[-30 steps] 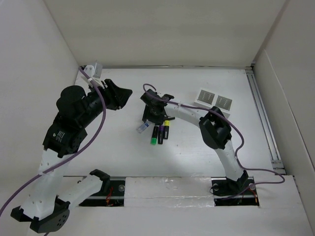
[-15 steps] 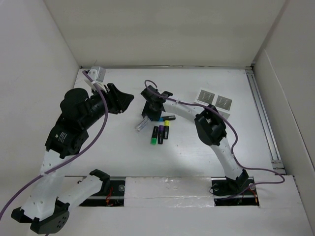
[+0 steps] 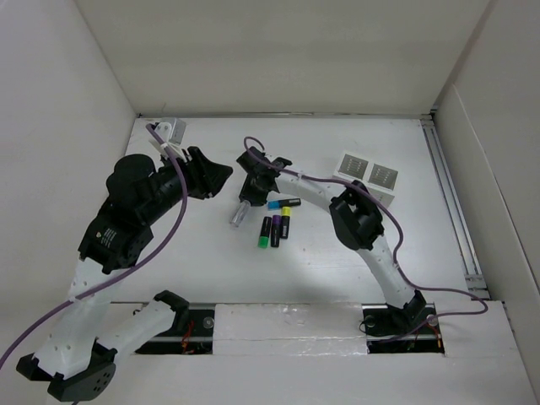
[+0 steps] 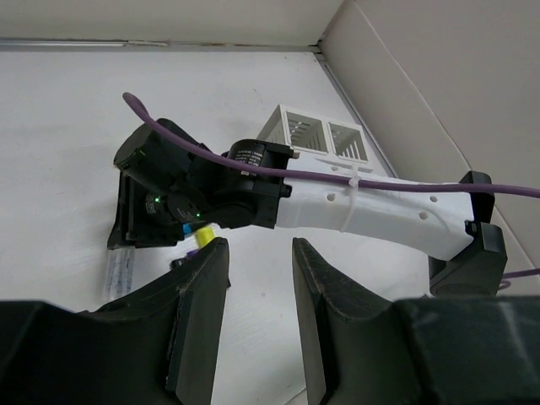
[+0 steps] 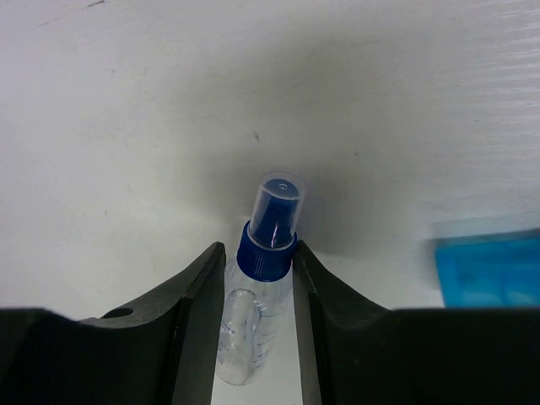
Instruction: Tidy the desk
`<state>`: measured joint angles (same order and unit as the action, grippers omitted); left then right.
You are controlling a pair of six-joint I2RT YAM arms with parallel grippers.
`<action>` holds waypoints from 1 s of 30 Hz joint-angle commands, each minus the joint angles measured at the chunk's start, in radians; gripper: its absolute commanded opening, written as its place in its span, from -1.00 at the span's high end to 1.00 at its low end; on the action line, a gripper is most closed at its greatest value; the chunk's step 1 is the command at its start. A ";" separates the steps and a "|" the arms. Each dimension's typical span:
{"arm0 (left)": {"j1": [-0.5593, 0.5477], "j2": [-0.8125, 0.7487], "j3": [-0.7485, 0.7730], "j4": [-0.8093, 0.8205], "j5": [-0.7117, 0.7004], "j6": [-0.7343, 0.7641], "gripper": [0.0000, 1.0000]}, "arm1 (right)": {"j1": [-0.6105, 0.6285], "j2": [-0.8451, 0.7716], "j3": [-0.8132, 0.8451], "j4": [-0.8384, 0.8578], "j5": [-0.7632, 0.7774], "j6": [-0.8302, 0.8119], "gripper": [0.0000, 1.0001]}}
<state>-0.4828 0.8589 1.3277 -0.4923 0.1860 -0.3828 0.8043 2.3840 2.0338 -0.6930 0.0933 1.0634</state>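
The desk (image 3: 337, 261) is a wide white tabletop. My right gripper (image 3: 253, 190) is shut on a small clear spray bottle (image 3: 239, 213) with a blue cap. In the right wrist view the bottle (image 5: 253, 312) sits between the fingers (image 5: 198, 312), which press its blue collar on both sides. My left gripper (image 3: 218, 175) is open and empty, just left of the right gripper. In the left wrist view its fingers (image 4: 198, 312) stand apart over bare desk, facing the right arm's wrist (image 4: 186, 198).
Three markers (image 3: 276, 228) with green, purple and yellow ends lie side by side near the bottle. A blue-ended marker (image 3: 283, 202) lies beside them and also shows in the right wrist view (image 5: 489, 268). A white slotted pen holder (image 3: 369, 175) stands at the back right.
My right gripper has shifted slightly to the left and closed on the spray bottle. My left gripper has barely moved.
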 commanded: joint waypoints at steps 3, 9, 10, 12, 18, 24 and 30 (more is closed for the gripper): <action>-0.011 -0.015 -0.002 0.029 -0.045 0.024 0.35 | 0.032 -0.088 0.025 0.116 0.014 -0.016 0.98; -0.011 -0.017 0.011 0.055 -0.152 0.004 0.33 | 0.041 -0.216 0.028 0.177 0.019 -0.106 1.00; -0.011 -0.017 0.021 0.060 -0.163 -0.001 0.29 | 0.030 -0.239 0.016 0.185 0.019 -0.120 1.00; -0.011 -0.005 0.036 0.064 -0.175 -0.005 0.13 | 0.006 -0.307 -0.012 0.188 0.013 -0.138 0.99; -0.011 0.032 0.016 0.165 -0.128 -0.053 -0.15 | -0.111 -0.555 -0.099 0.159 0.103 -0.278 1.00; -0.011 0.133 0.001 0.222 -0.007 -0.097 -0.15 | -0.333 -0.823 -0.318 0.142 0.266 -0.423 0.99; -0.011 0.204 -0.053 0.251 0.035 -0.107 -0.22 | -0.482 -0.936 -0.440 0.115 0.365 -0.491 1.00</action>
<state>-0.4908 1.0451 1.2984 -0.3031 0.1684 -0.4694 0.3576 1.4742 1.6432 -0.5686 0.3622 0.6525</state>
